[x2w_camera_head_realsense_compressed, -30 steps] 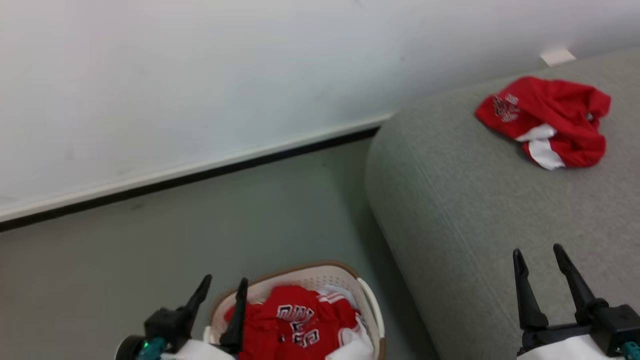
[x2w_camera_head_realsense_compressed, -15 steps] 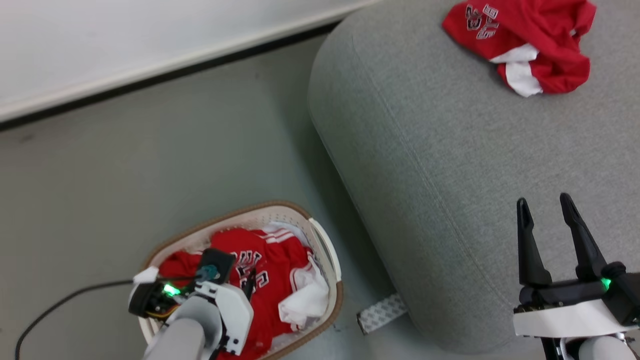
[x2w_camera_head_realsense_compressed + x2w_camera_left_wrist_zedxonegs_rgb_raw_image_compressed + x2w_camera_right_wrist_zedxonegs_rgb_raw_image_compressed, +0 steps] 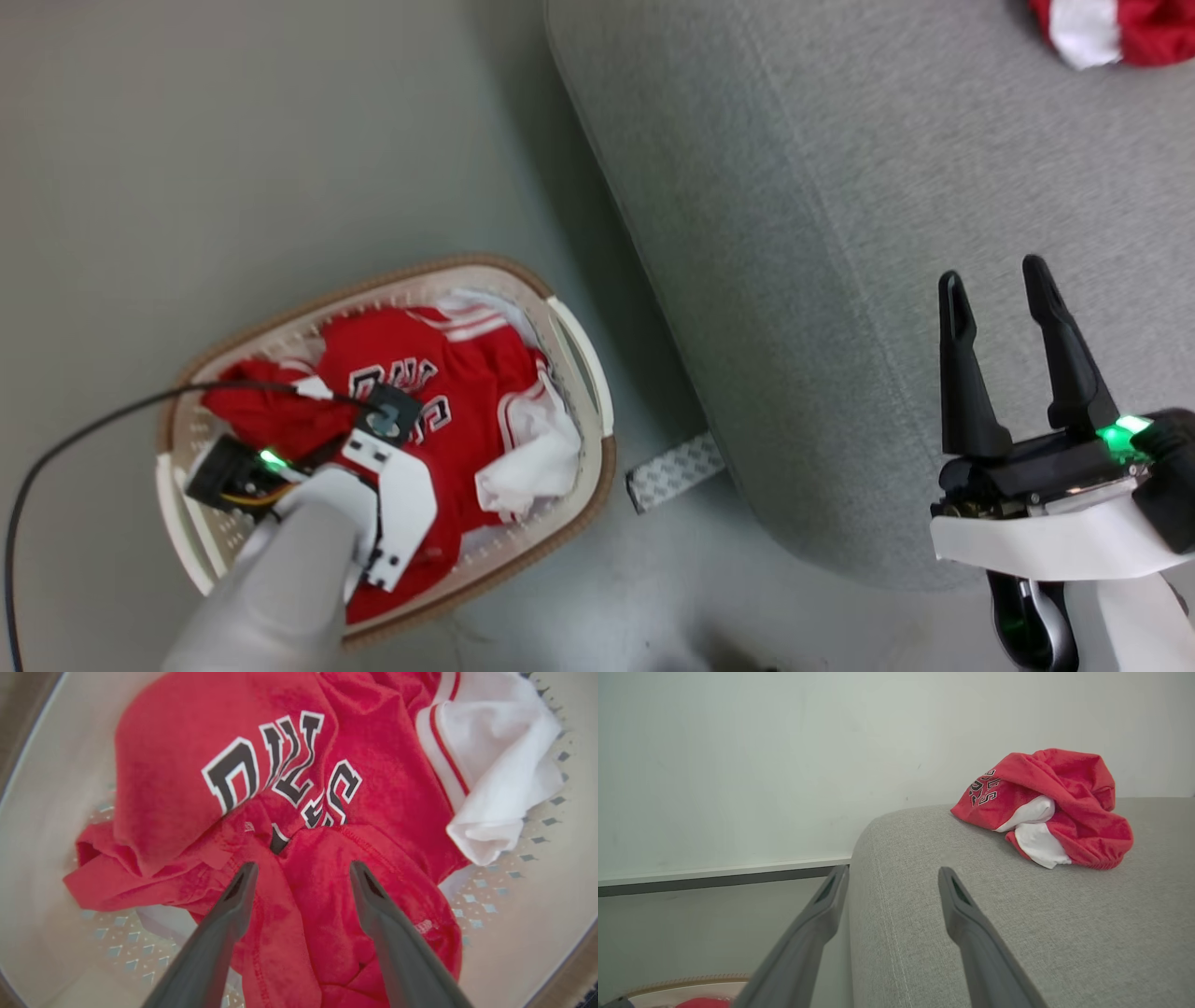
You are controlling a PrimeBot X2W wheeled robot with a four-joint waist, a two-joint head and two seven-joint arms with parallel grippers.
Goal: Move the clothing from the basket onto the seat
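The red jersey (image 3: 187, 788) was seen beneath the open, empty jaws of the left gripper (image 3: 302, 865). The right gripper (image 3: 991, 271) was held open, empty.

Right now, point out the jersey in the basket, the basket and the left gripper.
jersey (image 3: 163, 774), left wrist view, red cloth beside the lettering.
basket (image 3: 577, 350), head view, its white side handle.
left gripper (image 3: 303, 864), left wrist view, midway between its open fingertips.
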